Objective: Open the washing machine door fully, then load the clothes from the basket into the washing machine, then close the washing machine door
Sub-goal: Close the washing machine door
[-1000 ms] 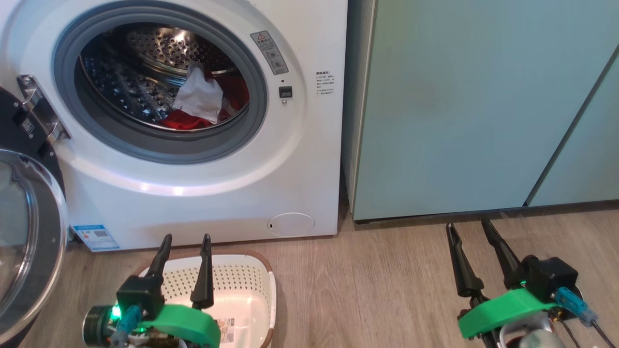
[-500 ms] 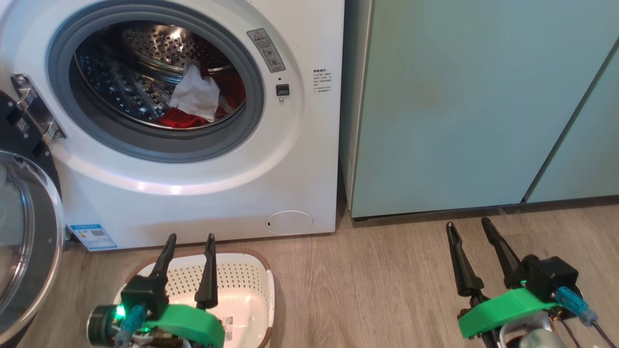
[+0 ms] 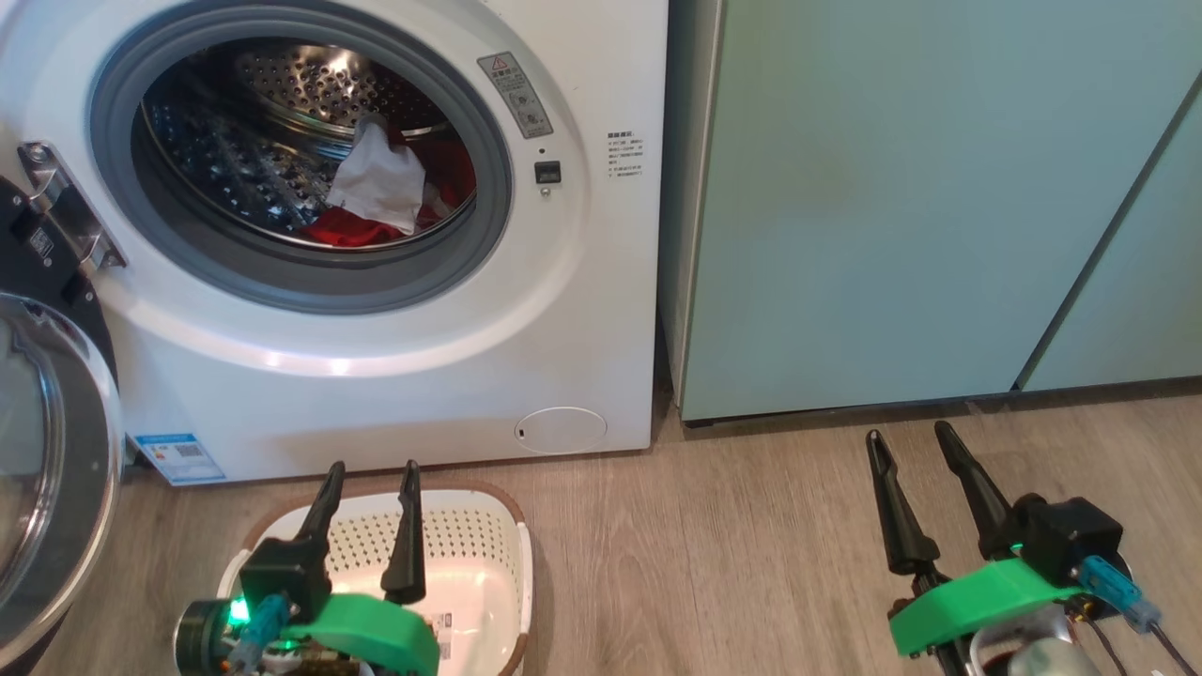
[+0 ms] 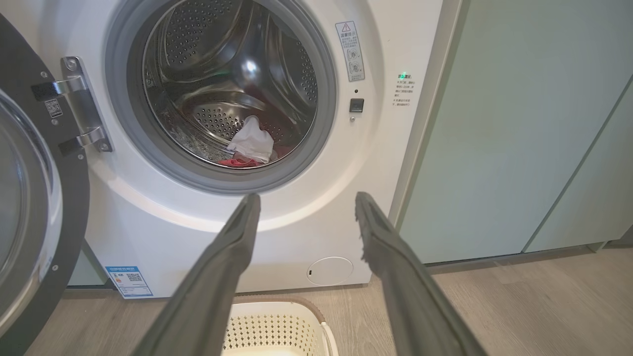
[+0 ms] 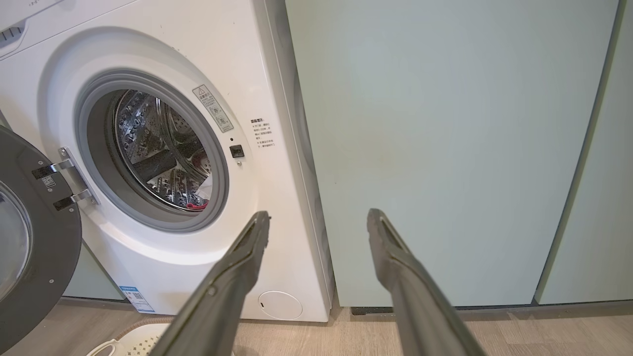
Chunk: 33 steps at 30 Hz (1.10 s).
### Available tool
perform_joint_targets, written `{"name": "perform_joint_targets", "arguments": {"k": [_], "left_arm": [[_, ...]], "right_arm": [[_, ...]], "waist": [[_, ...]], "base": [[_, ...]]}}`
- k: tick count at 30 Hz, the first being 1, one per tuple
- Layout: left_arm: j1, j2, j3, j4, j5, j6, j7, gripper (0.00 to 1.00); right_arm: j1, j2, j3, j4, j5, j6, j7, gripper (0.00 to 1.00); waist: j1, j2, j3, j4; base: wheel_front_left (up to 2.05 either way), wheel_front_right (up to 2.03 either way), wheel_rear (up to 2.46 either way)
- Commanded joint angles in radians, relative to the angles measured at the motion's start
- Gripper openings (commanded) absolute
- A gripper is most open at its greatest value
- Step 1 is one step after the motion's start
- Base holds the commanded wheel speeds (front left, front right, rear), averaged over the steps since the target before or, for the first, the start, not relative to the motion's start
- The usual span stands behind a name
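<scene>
Clothes are in the drum; my left pincer and right pincer gape wide, empty. I should push the door by its black rim, steadily.

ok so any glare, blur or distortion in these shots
Head view: glare spots on the washing machine front below the opening, reflections in the door glass. Left wrist view: bright highlight inside the drum, near fingers look soft. Right wrist view: the wide-angle lens bows the cabinet edges.
</scene>
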Motion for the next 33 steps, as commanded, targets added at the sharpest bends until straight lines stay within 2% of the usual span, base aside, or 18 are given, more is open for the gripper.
{"name": "perform_joint_targets", "arguments": {"k": [1, 7, 23, 33], "left_arm": [[-0.056, -0.003, 0.027, -0.031, -0.007, 0.004, -0.013, 1.0], [-0.057, -0.003, 0.03, -0.029, -0.004, 0.009, -0.013, 1.0], [-0.059, -0.003, 0.023, -0.021, 0.011, 0.009, -0.013, 1.0], [-0.061, -0.003, 0.022, -0.019, 0.019, 0.011, -0.013, 1.0]], "right_arm": [[-0.049, -0.003, 0.021, -0.034, -0.002, 0.0, -0.009, 1.0], [-0.047, -0.003, 0.022, -0.034, 0.0, 0.0, -0.009, 1.0], [-0.046, -0.003, 0.021, -0.033, 0.0, 0.0, -0.009, 1.0], [-0.048, -0.003, 0.024, -0.029, 0.002, 0.0, -0.009, 1.0]], "waist": [[0.0001, 0.0, 0.0, 0.0], [0.0001, 0.0, 0.0, 0.007], [0.0001, 0.0, 0.002, 0.027], [0.0001, 0.0, 0.004, 0.034]], "base": [[-0.71, 0.71, 0.0], [-1.21, 1.21, 0.0], [-1.94, 1.93, 0.01], [-0.59, 0.59, 0.0]]}}
